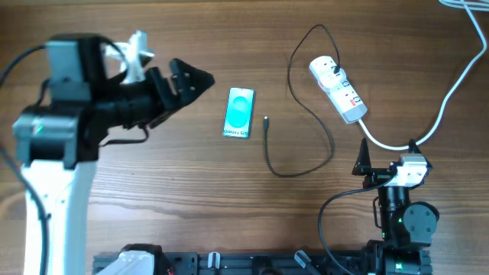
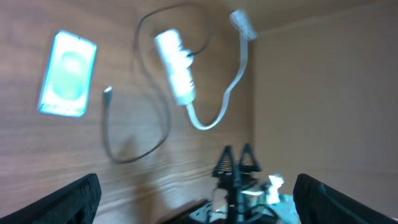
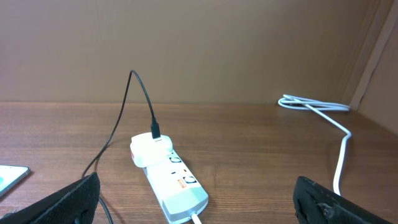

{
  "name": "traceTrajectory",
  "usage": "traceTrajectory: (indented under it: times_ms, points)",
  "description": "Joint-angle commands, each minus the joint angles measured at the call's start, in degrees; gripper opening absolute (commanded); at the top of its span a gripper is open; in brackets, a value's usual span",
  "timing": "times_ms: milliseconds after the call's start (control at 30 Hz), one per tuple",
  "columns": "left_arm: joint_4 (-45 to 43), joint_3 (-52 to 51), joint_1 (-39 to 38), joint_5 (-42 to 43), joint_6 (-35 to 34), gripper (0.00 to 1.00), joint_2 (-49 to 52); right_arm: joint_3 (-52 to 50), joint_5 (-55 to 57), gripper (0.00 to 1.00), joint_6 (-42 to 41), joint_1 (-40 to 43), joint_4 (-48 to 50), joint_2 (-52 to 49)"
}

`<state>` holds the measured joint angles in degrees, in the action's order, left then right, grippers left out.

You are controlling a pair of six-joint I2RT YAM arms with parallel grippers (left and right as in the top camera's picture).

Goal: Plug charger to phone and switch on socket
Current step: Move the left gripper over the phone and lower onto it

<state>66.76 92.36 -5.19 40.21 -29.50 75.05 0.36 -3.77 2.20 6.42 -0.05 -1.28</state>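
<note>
Overhead: one phone (image 1: 239,112) lies flat on the wooden surface (image 1: 191,198), screen up, a little ahead of the left jaws. The left arm (image 1: 92,107) carries those jaws spread open with nothing between them. One charger (image 1: 330,137) loops across the surface. Its loose connector tip (image 1: 266,121) lies just beside the phone, on the side away from the left jaws, apart from it. Its other end reaches the one socket (image 1: 339,89). The socket lies ahead of the right jaws, which sit on the right arm (image 1: 397,191), parted and empty. One thick white cord (image 1: 451,84) runs from the socket to a coil on the surface.

Left wrist, blurred: the jaws stand wide apart and grip nothing. The phone (image 2: 67,74) is far ahead and to the left of them. The charger (image 2: 134,134) and socket (image 2: 175,68) lie ahead near the middle, with the white cord (image 2: 217,106) curling off the socket.

Right wrist: the jaws gape wide and empty. The socket (image 3: 171,177) lies straight ahead, closer to the left finger. The charger (image 3: 140,102) rises from a black plug in its far end. A corner of the phone (image 3: 11,175) shows at far left, and the white cord (image 3: 323,115) lies ahead to the right.
</note>
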Motion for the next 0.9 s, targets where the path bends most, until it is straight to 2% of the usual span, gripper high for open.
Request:
traceTrajectory:
  times_ms: [0,100,200,433,567,700,767,867]
  points:
    - [2.78,1.79,-4.28,-9.11,-1.25,0.99,5.70,-0.07,0.74,1.00,-0.79,-0.20,0.13,0.24]
    - [9.42,7.69,-8.94,-18.80,-1.22,1.00,14.56,-0.07,0.74,1.00,-0.81,-0.20,0.13,0.24]
    - [10.60,8.72,-12.83,-25.57,-1.14,1.00,18.91,-0.07,0.74,1.00,-0.81,-0.20,0.13,0.24]
    - [5.38,8.68,-14.05,-26.10,-0.79,1.00,20.83,-0.07,0.74,1.00,-0.81,-0.20,0.13,0.24]
    - [5.25,7.89,-16.00,-34.12,-2.58,1.00,23.98,-0.07,0.74,1.00,-0.83,-0.20,0.13,0.24]
    - [4.87,7.72,-22.51,-48.87,-8.48,1.00,31.85,-0.07,0.74,1.00,-0.83,-0.20,0.13,0.24]
    - [2.91,7.72,-23.32,-49.57,-6.93,1.00,35.95,-0.07,0.74,1.00,-0.81,-0.20,0.13,0.24]
    - [-1.68,7.72,-23.32,-44.98,3.48,1.00,42.45,-0.07,0.74,1.00,-0.81,-0.20,0.13,0.24]
